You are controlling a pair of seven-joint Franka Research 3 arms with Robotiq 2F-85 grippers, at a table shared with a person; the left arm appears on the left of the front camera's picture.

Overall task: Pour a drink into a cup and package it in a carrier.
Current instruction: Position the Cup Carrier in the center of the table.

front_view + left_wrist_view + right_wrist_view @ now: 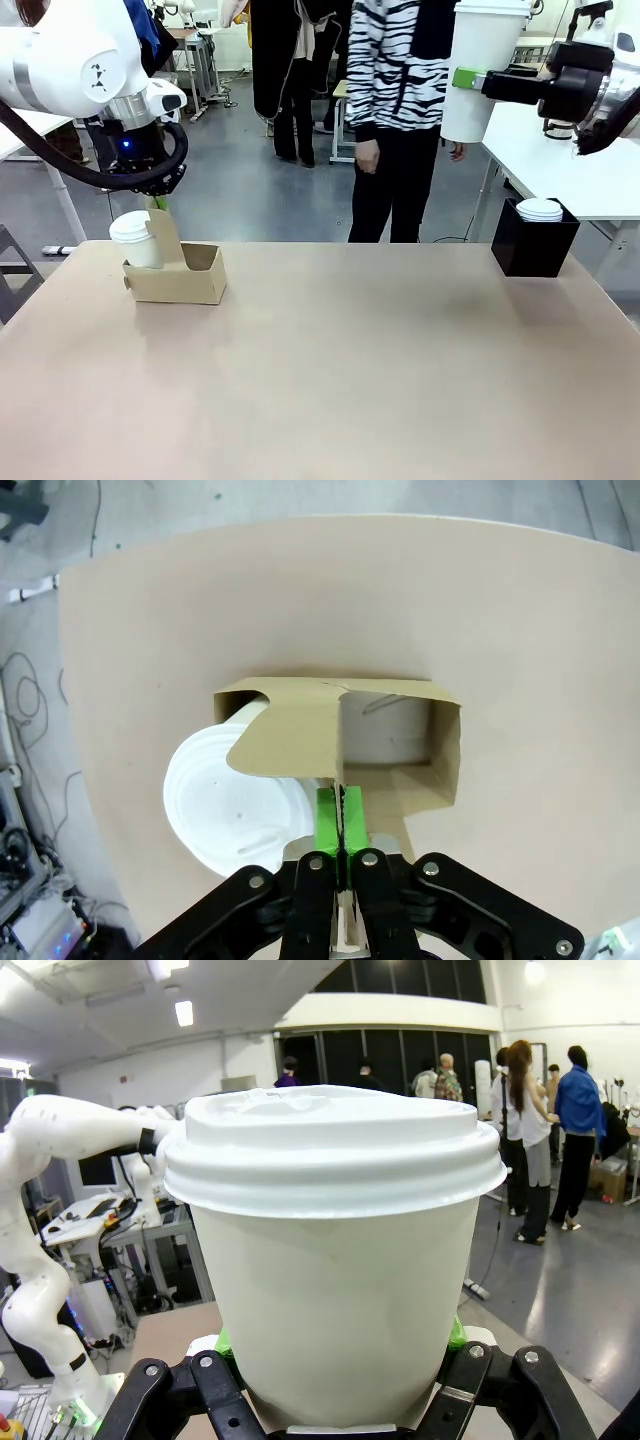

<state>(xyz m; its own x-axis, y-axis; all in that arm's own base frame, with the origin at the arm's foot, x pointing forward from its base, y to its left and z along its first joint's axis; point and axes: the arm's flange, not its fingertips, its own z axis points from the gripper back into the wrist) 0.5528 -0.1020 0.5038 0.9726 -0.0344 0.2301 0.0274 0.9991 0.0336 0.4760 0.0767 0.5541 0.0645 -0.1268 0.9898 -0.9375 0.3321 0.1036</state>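
**One cup in the carrier, another held high**

The front view takes in the far part of the bench [350, 380]. The carrier [190, 285] sits toward the bench's left side, with the seated cup [135, 240] in its left slot. The left claw [160, 200] hangs straight over the upright handle panel. High on the right, well above the bench, the right claw [470, 78] grips the held cup [480, 70] by its side wall. A black box [535, 250] of white lids [540, 209] stands at the bench's far right. A person [395, 100] in a striped top stands beyond the far edge.

The left wrist view looks straight down and settles the grip. The left claw [341, 805] has its green pads [326, 815] pinched on the thin top edge of the carrier's [290, 735] panel. The seated cup [220, 800] shows a round white lid on one side of the panel, and the second slot lies on the other side.

The right wrist view gives the held cup [335, 1290] close up. It has a plain white tapered wall and a white rimmed lid. The right claw [340, 1360] clamps its lower wall from both sides.
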